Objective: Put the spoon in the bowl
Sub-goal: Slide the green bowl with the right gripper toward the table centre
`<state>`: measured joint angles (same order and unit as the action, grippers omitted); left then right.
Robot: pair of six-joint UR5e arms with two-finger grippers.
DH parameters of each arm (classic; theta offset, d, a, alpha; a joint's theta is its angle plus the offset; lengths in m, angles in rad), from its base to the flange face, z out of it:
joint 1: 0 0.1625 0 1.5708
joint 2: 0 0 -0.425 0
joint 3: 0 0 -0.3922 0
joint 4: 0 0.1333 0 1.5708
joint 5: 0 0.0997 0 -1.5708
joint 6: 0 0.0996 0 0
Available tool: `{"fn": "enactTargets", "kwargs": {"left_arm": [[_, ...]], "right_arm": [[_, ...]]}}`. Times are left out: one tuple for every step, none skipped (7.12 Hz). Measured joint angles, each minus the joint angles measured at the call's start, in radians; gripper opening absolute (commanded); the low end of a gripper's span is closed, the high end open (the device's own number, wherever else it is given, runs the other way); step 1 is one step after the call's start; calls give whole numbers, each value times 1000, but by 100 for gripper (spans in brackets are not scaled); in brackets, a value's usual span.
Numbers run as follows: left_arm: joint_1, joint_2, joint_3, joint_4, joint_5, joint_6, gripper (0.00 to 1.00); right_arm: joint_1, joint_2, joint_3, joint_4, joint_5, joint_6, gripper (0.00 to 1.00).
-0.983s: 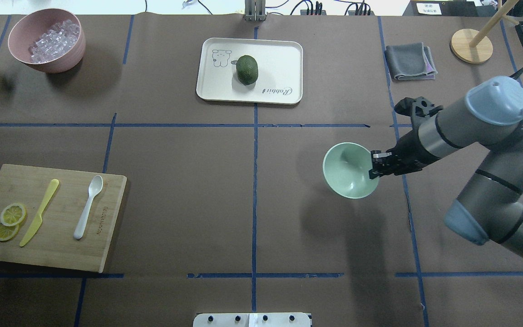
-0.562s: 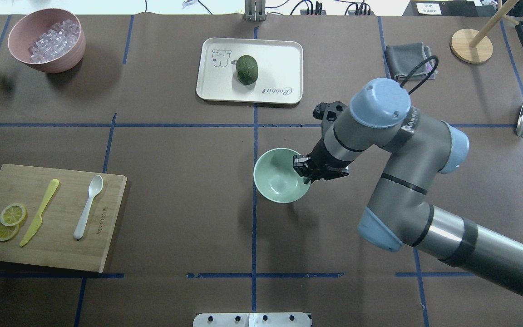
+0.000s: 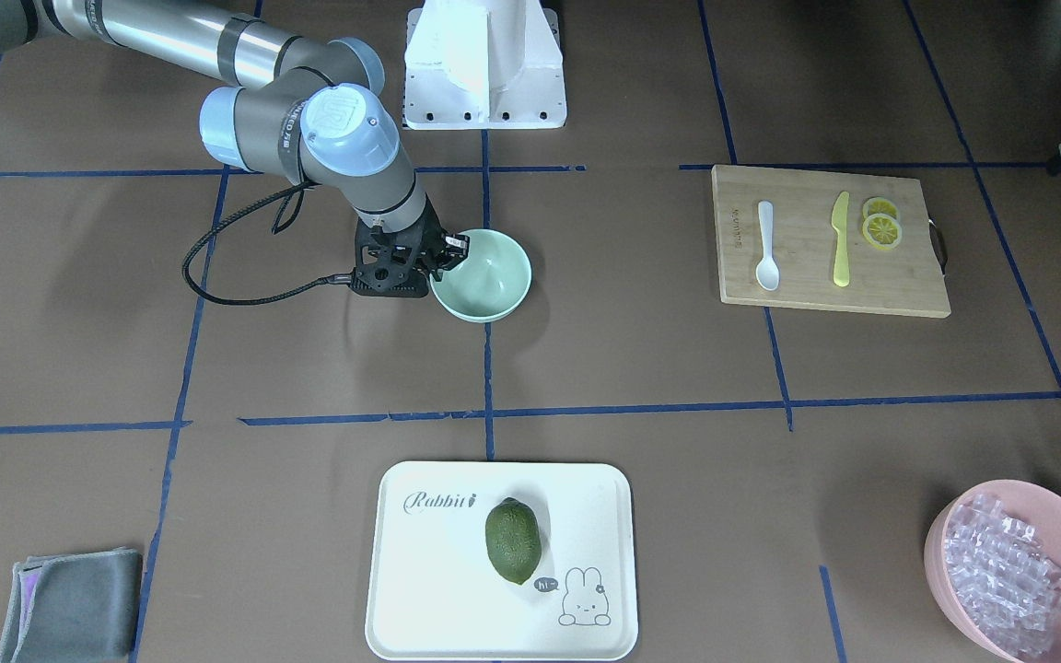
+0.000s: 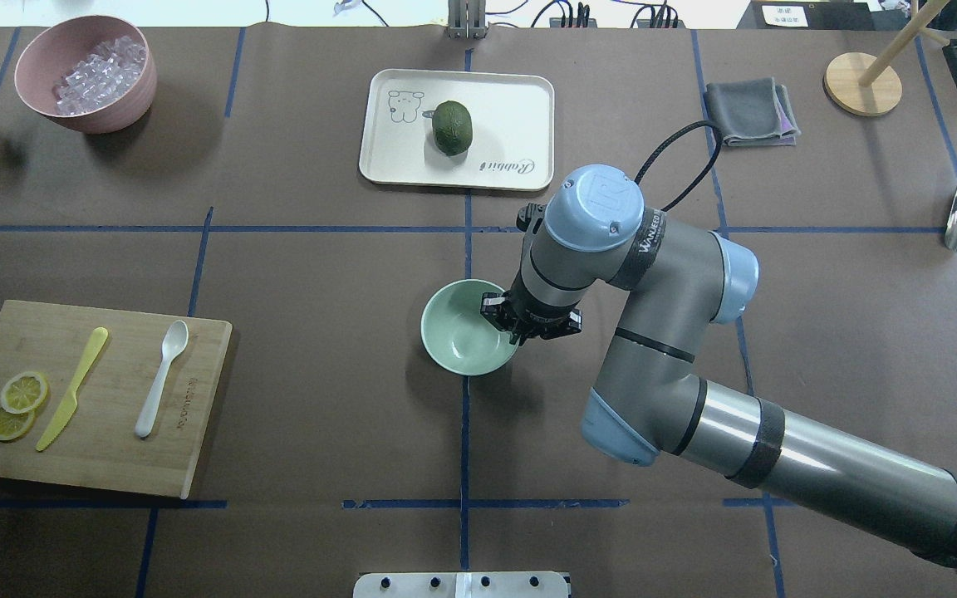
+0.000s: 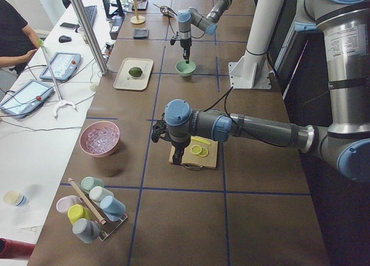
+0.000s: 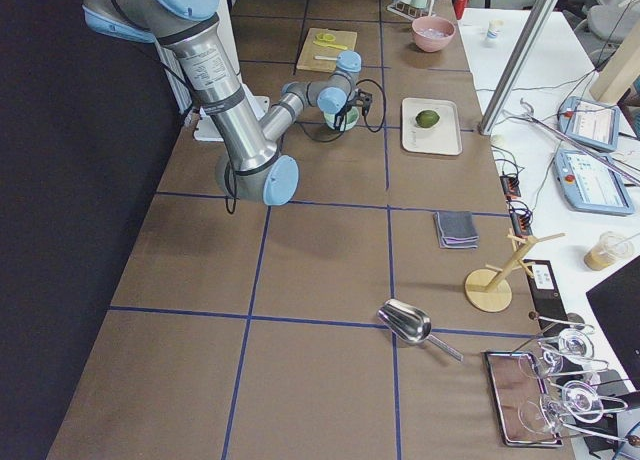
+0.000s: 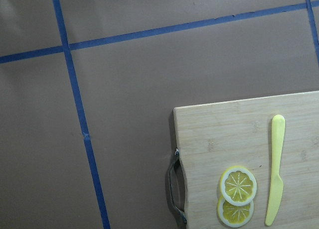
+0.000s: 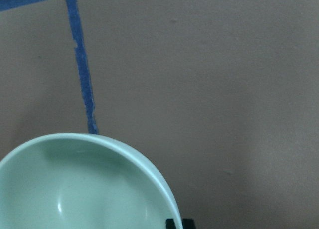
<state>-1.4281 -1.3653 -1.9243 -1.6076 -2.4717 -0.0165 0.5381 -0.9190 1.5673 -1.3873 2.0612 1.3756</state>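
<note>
On the brown taped counter (image 4: 321,274) the bowl (image 4: 458,336) has travelled from the right to the centre line, right jaws pinching its rim. That likely shortens the trip for the spoon (image 4: 161,378), untouched on the cutting board (image 4: 105,448) at left. The left jaws are wide open.

The bowl (image 8: 89,189) is cut off by the bottom and left edges of the right wrist view, so only part of its rim and inside shows. The left gripper (image 5: 178,157) appears only in the left side view, its jaws wide open, and it covers part of the cutting board (image 5: 211,159). The pink bowl (image 3: 1009,486) runs off the front-facing view's right and bottom edges.
</note>
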Motion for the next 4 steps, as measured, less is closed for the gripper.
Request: {"fn": "enactTargets", "kwargs": {"left_arm": [[0,0,0,0,-7,0,100],[0,0,-1,0,-12,0,100],[0,0,-1,0,-14,0,100],[1,-1,-2,-1,-15,-2,100]], "right_arm": [[-2,2,-3,5,-1,3,25],[-4,2,-4,10,-2,5,83],[-5,2,-4,11,-1,7,100],[-5,1,3,11,-1,8,100]]}}
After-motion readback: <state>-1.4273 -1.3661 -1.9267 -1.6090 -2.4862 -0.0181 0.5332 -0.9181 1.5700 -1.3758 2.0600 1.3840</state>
